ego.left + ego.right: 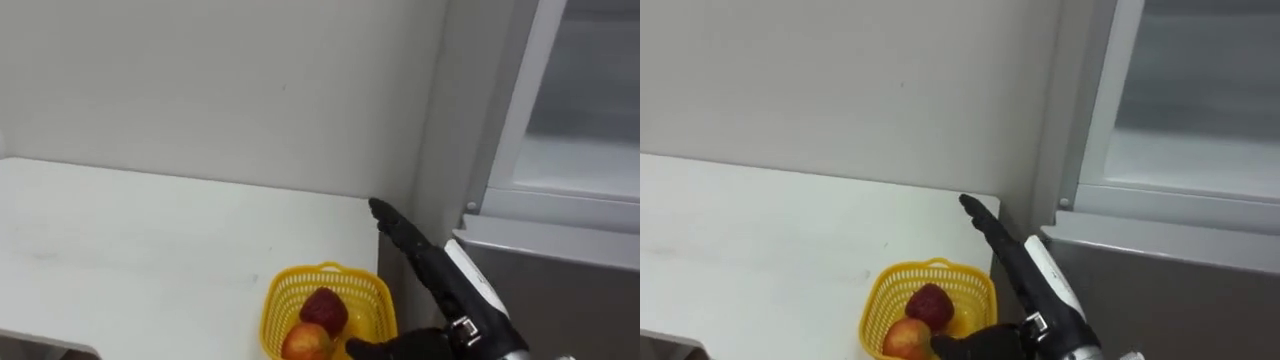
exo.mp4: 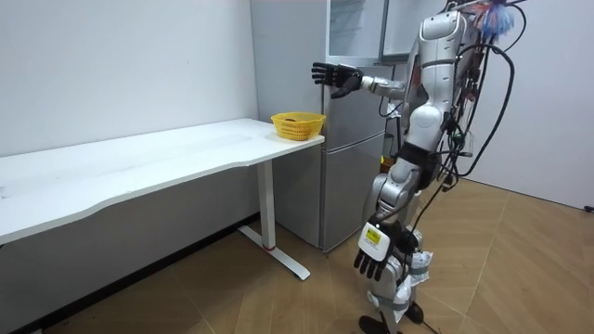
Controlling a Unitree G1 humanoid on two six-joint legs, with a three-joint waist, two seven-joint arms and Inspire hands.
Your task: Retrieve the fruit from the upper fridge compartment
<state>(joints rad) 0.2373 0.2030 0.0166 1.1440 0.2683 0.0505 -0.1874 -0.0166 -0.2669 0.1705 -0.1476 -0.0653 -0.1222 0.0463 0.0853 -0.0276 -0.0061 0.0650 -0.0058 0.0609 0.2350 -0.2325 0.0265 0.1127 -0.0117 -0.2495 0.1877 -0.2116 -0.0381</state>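
Upper fridge compartment [image 1: 575, 160] stands open, shelf looking bare, though I can't be sure from here. Fruit, a red apple [image 1: 323, 308] among it, sits in the yellow basket [image 1: 290, 285] at the table [image 1: 150, 240] corner. Right hand [image 1: 430, 265] hovers above, fingers straight, empty; the shelf lies up and right. Left hand [image 2: 376, 258] hangs low, relaxed.
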